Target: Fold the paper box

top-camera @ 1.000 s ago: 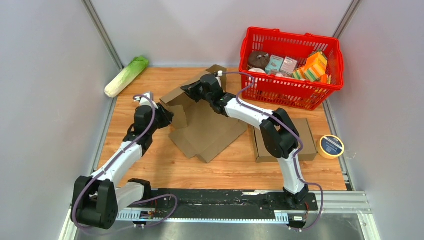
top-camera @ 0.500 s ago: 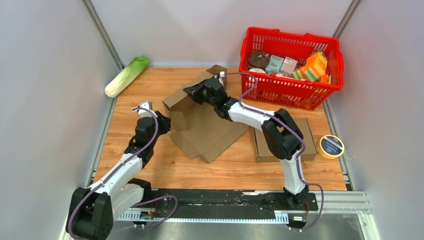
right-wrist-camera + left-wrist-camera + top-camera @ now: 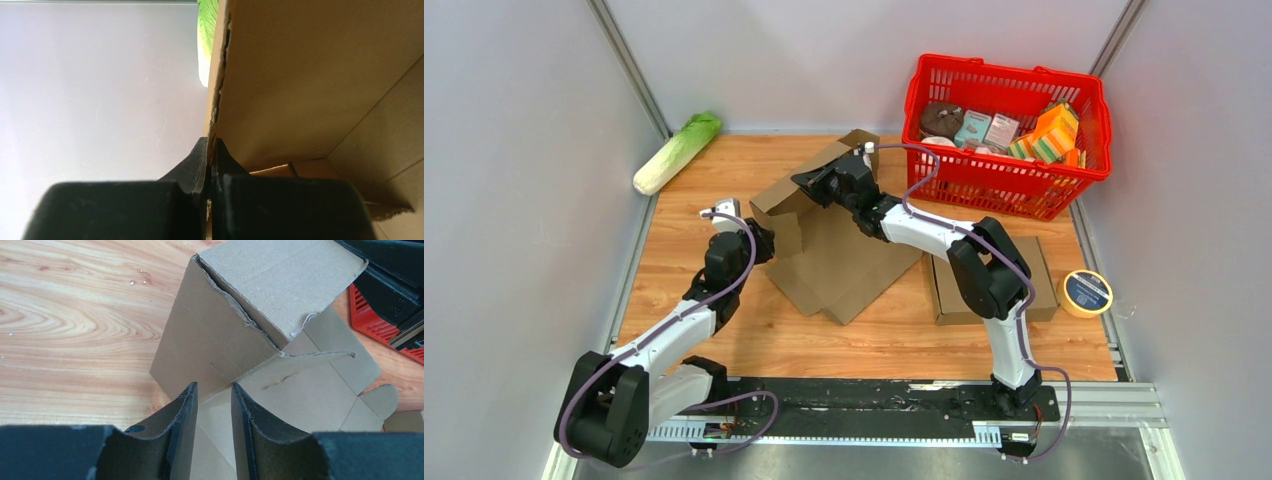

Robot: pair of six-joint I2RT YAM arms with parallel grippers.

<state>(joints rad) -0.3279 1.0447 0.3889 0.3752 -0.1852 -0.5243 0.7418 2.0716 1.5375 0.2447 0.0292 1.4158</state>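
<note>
Top view: box (image 3: 844, 265) sits mid-table (image 3: 724, 335), partly formed. Most panels lie flat on the wood. One wall and a flap stand up at its upper-left end.

Right gripper (image 3: 810, 187): reaches in from the right onto the raised part. Right wrist view: gripper (image 3: 210, 145) with jaws together, clamped on the torn edge of an upright box (image 3: 310, 75) panel. The panel runs up the frame from the fingertips. Box interior to the right of it, grey wall to the left. Cabbage (image 3: 206, 30) shows green at the top, beyond the panel edge.

Left gripper (image 3: 764, 242): at the box's left corner, just beside the raised wall. Left wrist view: gripper (image 3: 214, 386) with jaws apart, a clear gap between the fingers (image 3: 182, 425). Tips point at the base of the standing wall of the box (image 3: 210, 340). Cardboard shows through the gap. Cannot tell whether either finger touches it. Nothing is pinched.

Also in the left wrist view: the wall's upper edge is ragged, and a flat panel with a slit extends to the right. Basket (image 3: 361, 307) shows red at the right edge.

Surroundings, top view: basket (image 3: 1009, 190) holding packaged goods at upper right, cabbage (image 3: 676, 152) at upper left by the wall, tape (image 3: 1086, 292) at far right, and a second flat cardboard piece (image 3: 1042, 285) under the right arm.
</note>
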